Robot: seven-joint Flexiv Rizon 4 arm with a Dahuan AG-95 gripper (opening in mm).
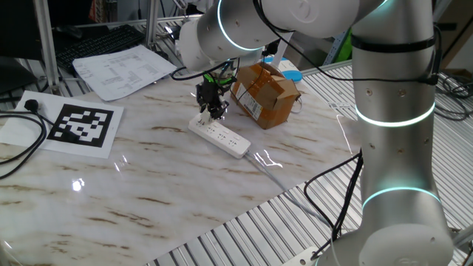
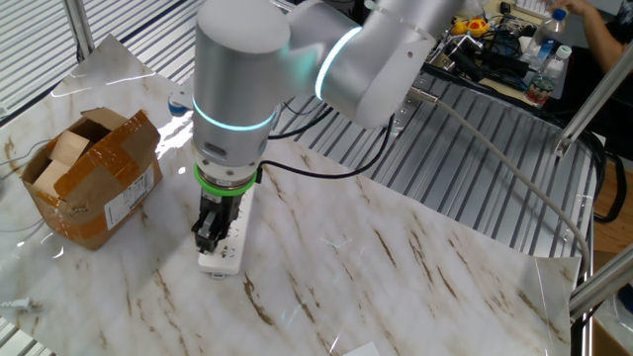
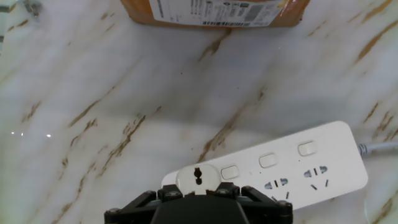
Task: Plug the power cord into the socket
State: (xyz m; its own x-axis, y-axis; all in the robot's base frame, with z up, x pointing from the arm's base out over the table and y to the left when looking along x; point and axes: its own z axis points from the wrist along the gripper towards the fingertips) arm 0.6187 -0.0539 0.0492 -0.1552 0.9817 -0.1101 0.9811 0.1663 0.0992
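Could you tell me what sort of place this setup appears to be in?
Probably a robotics lab: a marble-patterned table with a printed marker sheet, aluminium frame posts, and a cluttered workbench behind.

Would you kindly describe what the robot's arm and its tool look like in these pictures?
The arm is built of thick, rounded silver-grey segments, with glowing cyan rings at its joints. A green band circles the wrist just above the tool. Black cables trail along the arm and loop near its base. The tool is small, black and angular, with two short dark fingers.

Silver-grey arm (image 2: 237, 69), glowing cyan joint rings, black claw (image 2: 213, 229), green collar.
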